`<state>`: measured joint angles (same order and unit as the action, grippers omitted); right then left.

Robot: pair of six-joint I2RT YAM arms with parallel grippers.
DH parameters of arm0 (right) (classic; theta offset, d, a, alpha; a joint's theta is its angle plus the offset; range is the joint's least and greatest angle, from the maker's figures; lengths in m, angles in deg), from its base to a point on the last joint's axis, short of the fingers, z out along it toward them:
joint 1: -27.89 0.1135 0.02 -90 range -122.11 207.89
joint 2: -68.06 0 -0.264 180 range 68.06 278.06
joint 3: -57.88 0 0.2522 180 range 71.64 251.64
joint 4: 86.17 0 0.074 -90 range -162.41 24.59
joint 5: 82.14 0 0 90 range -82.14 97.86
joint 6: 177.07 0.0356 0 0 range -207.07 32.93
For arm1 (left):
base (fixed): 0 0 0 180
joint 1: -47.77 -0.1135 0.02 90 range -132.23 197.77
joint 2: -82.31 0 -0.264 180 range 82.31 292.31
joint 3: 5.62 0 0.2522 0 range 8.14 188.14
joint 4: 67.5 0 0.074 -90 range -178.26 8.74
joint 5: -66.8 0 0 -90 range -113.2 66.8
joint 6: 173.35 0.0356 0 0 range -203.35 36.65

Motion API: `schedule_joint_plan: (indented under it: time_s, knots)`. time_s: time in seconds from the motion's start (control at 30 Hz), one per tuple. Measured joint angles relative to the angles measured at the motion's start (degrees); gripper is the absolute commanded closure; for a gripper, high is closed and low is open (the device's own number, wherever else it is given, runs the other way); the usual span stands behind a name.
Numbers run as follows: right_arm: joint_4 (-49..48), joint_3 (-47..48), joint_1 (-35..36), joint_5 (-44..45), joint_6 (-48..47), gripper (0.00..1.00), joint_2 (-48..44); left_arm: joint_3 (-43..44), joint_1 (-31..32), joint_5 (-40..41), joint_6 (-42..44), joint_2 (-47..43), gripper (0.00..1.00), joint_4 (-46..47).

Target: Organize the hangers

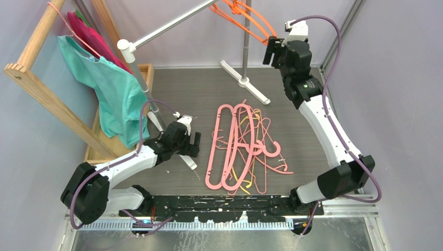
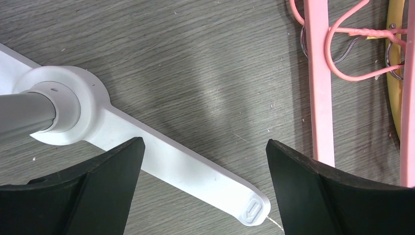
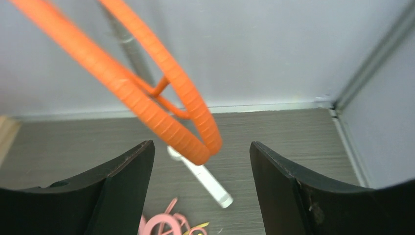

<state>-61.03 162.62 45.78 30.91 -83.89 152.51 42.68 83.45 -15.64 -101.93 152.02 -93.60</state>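
Two orange hangers hang by their hooks on the metal rail at the back, while the rest lie in a tangled pile of hangers on the table between the arms. In that pile, thick pink hangers sit over thin pink, orange and yellow ones. The right gripper is raised to the lower corner of the hung pair. In its wrist view the jaws stand wide apart with the ribbed orange corner between them, a gap on either side, so it grips nothing. The left gripper hovers low over the white foot of the rail stand, also wide open and empty, just beside the pile's left edge. These hangers look light and stiff. The thick ones should keep their shape under a pinch, and the ribbing on the orange ones ought to resist slipping. The thin ones will probably flex, and their hooks appear interlocked, so pulling one may drag its neighbours. A straight shoulder bar of an outer thick pink hanger seems the safest hold, taken near the neck so that it hangs balanced when lifted.
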Motion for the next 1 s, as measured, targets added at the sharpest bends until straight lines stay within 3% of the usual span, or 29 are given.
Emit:
schedule_joint_plan:
  time_s: [0.4,0.53,0.73,0.9,1.0]
  knots:
    - [4.74,-3.39,0.04,-36.20,1.57,0.23,-12.55,0.00,0.00,-0.04,0.20,2.38,0.02,0.07]
    - [5.97,-3.67,1.29,-43.56,1.92,0.24,-14.32,0.04,0.00,-0.04,0.37,2.73,0.01,0.07]
    - [7.08,-11.72,12.50,-39.78,2.43,0.29,-15.72,1.07,0.00,-0.04,0.83,4.15,0.01,0.04]
    - [7.67,-29.00,24.41,-30.40,7.15,0.35,-15.04,1.62,0.00,-0.09,1.27,4.76,0.01,-0.09]
    - [10.01,-38.62,27.30,-26.10,12.39,0.35,-14.64,1.68,0.00,-0.11,1.31,4.83,0.01,-0.15]
